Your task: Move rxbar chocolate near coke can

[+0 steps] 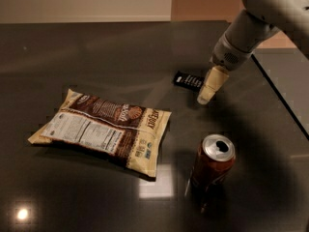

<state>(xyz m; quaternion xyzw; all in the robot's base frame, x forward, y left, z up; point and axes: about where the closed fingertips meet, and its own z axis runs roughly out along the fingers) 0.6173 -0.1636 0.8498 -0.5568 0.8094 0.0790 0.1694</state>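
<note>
The rxbar chocolate (188,80) is a small flat black bar with white lettering, lying on the dark table right of center. The gripper (206,96) hangs from the grey arm at the upper right. Its cream fingers (213,82) point down just to the right of the bar's right end, covering that end. The coke can (213,165) stands upright at the lower right, silver top with the tab opening showing, well in front of the bar and the gripper.
A large tan-and-brown snack bag (104,130) lies flat left of center. The table's right edge (280,100) runs diagonally past the arm. A pale wall lies beyond the table's far edge.
</note>
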